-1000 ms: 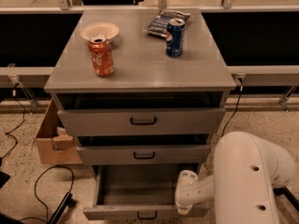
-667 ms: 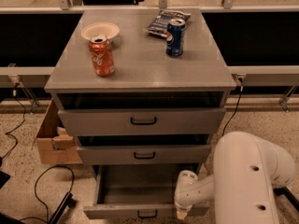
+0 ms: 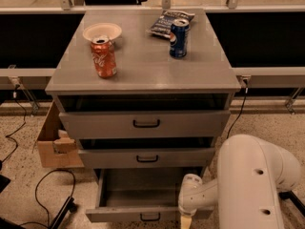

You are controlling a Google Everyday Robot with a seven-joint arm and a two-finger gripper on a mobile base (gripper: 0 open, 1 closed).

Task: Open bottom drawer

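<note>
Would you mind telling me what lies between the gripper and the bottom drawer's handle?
Only bare grey drawer front, as the camera view shows: the gripper sits by the front of the bottom drawer, right of its black loop handle.

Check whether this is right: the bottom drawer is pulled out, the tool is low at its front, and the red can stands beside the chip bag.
Wrong can. The camera view shows the blue can beside the chip bag; the red can stands by the white bowl. The bottom drawer is pulled out, the tool low at its front.
</note>
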